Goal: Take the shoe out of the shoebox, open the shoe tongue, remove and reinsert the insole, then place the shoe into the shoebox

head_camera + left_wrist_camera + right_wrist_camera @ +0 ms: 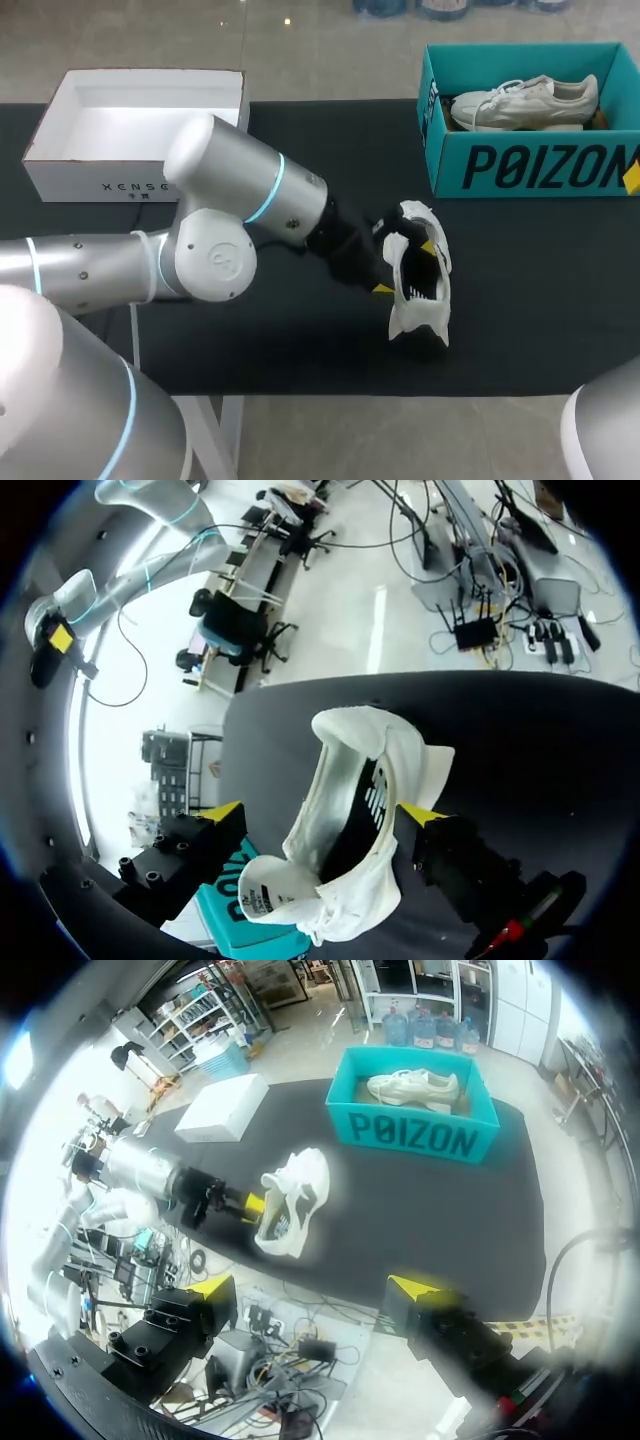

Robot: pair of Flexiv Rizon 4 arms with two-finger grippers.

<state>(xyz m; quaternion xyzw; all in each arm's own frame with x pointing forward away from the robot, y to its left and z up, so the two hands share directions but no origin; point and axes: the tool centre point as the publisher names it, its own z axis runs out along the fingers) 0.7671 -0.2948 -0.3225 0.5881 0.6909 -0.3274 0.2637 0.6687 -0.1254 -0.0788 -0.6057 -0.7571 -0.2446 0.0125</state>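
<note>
Shoe was laid on the desk, outside the teal shoebox, opening upward for insole access. Left fingers were spread around it, unclamped. Right fingers were parked apart, empty.

White shoe, opening upward, open teal shoebox beyond it

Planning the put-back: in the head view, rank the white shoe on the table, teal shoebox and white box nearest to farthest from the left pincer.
1. white shoe: right at the left pincer, in the middle.
2. teal shoebox: back right.
3. white box: back left, clearly farthest.
</note>
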